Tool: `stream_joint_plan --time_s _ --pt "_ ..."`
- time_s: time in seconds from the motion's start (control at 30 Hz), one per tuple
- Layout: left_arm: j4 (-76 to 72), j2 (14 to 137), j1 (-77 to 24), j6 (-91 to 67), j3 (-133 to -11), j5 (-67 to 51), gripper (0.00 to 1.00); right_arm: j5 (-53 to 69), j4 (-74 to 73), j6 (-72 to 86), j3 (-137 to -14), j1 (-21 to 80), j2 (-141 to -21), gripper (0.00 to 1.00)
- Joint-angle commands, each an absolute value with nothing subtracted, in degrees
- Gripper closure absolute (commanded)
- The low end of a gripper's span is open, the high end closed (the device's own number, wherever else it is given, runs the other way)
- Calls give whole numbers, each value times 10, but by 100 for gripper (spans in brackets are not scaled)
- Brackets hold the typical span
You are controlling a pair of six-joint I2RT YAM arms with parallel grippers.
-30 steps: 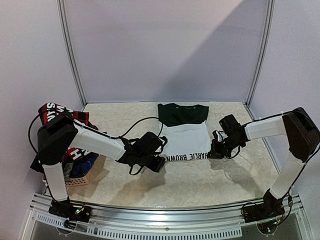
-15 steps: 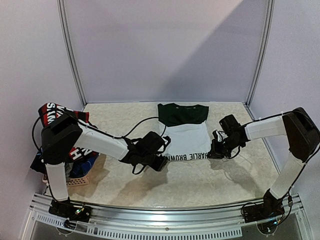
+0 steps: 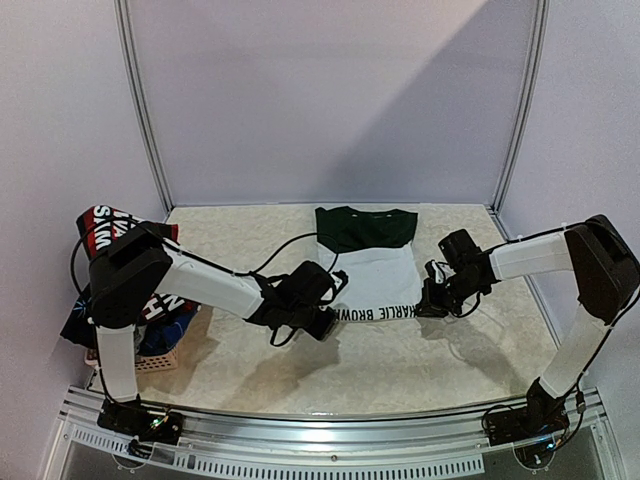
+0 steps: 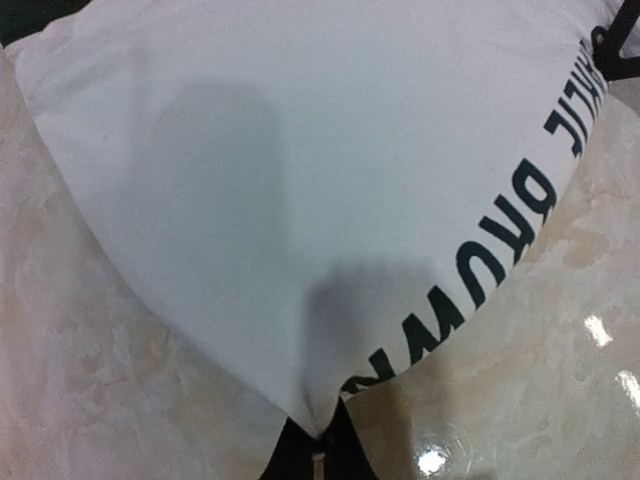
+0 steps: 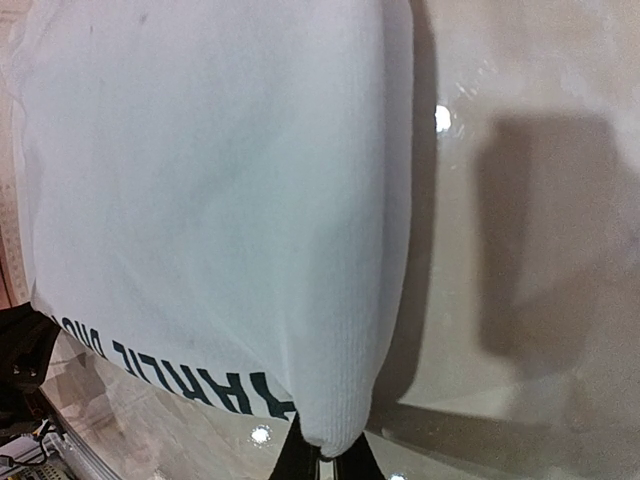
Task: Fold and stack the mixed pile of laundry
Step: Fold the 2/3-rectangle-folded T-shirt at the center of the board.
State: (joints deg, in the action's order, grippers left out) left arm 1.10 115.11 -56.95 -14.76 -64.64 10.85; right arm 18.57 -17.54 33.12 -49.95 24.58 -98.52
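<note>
A white T-shirt (image 3: 372, 278) with a dark green top and dark lettering along its hem lies flat mid-table. My left gripper (image 3: 327, 319) is at its near-left hem corner. In the left wrist view that gripper (image 4: 318, 455) is shut on the pinched corner of the T-shirt (image 4: 300, 180). My right gripper (image 3: 430, 305) is at the near-right corner. The right wrist view shows this gripper (image 5: 325, 462) shut on the ribbed edge of the T-shirt (image 5: 200, 200). The rest of the laundry pile (image 3: 115, 235), with a red-black plaid shirt on top, is heaped at the far left.
A small pinkish woven basket (image 3: 160, 358) sits under the heap at the table's left edge. Metal frame posts (image 3: 143, 110) and purple walls close in the back and sides. Bare beige table surface (image 3: 380, 365) lies in front of the T-shirt.
My left gripper has edged right to the hem's left corner and closed on it. The right gripper has stayed shut on the right corner without moving.
</note>
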Motion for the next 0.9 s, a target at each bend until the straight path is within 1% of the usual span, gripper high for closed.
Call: stream_joint_plan --time_s 0.0,0.27,0.87 --pt "10 1148 -577 -144 -633 91 100 172 -213 331 -488 245 -981 100" --pt "18 1103 -595 -148 -613 99 100 166 -245 328 -488 245 -932 100" --pt "85 997 -669 -193 -603 149 100 171 -335 318 -470 260 -754 100"
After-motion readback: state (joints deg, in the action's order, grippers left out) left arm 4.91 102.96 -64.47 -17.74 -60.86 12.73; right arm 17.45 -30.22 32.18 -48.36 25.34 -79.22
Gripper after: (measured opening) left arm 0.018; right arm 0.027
